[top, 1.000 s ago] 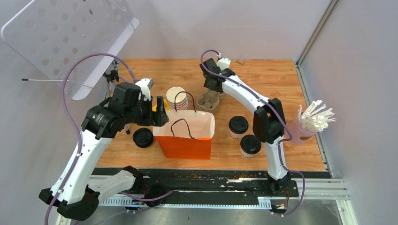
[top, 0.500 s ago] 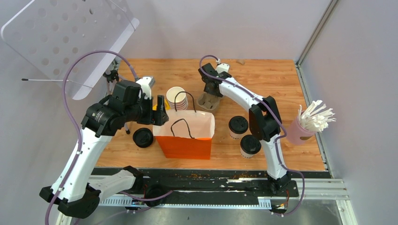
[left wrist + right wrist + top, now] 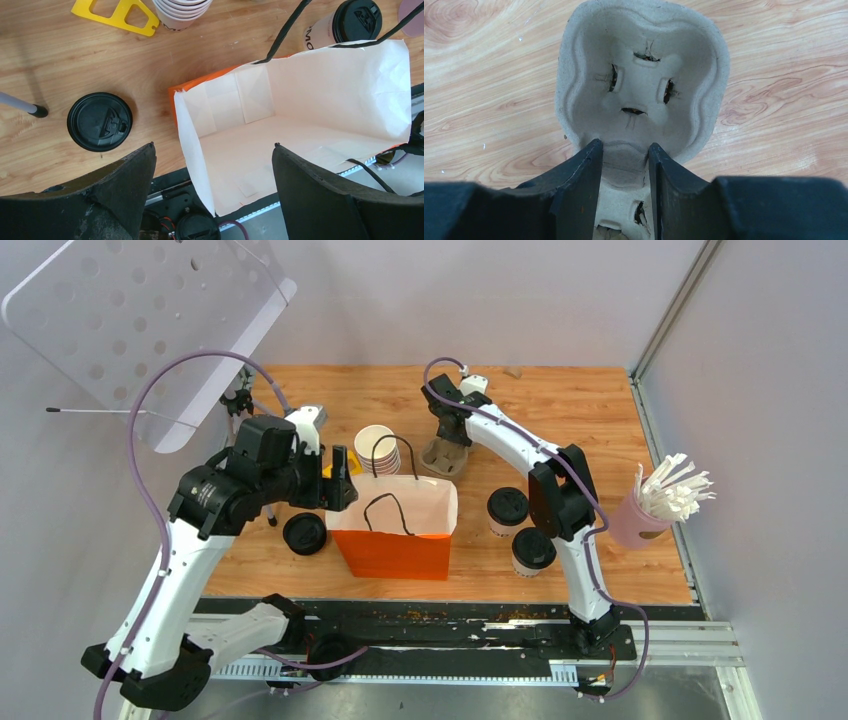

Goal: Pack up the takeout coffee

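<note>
Top external view: takeout coffee (image 3: 508, 510) stands on table (image 3: 570, 400) just right of open orange bag (image 3: 395, 540); second lidded cup (image 3: 533, 550) just nearer. Left gripper (image 3: 340, 478) spread wide, empty, above bag's far left corner. Right gripper (image 3: 447, 438) pinching middle ridge of pulp cup carrier (image 3: 644, 65), far of bag. Loose black lid (image 3: 304, 533) left of bag.

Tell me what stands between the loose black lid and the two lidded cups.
The open orange paper bag stands between them, with the loose black lid to its left and the two lidded cups to its right. The top external view shows it.
</note>
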Available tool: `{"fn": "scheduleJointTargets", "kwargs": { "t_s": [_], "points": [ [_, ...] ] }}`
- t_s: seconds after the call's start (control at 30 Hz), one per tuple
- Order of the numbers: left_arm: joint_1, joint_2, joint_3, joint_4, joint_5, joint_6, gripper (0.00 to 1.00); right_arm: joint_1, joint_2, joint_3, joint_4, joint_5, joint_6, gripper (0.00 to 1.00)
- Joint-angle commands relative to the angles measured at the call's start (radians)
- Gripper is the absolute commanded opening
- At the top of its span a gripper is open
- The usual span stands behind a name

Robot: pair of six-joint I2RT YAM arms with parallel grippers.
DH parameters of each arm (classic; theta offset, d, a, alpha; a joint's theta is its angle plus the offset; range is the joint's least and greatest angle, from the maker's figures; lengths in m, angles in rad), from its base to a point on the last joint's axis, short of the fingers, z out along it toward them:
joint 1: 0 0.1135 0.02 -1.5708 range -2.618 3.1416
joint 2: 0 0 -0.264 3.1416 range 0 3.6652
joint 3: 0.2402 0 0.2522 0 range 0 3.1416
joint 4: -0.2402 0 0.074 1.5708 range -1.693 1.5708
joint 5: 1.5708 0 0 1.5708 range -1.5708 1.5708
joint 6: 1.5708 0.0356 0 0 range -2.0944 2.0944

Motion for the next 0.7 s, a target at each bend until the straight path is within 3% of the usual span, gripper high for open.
{"fn": "scheduleJointTargets", "kwargs": {
  "t_s": [0.0,0.67],
  "points": [
    [-0.002,-0.015,-0.006,0.027,0.0,-0.001,0.92,0.004,-0.017,0.04,-0.014,0.023,-0.038,0.36],
    [-0.001,-0.028,0.007,-0.003,-0.056,0.003,0.93,0.01,-0.099,0.085,0.046,0.011,-0.209,0.34]
  ]
}}
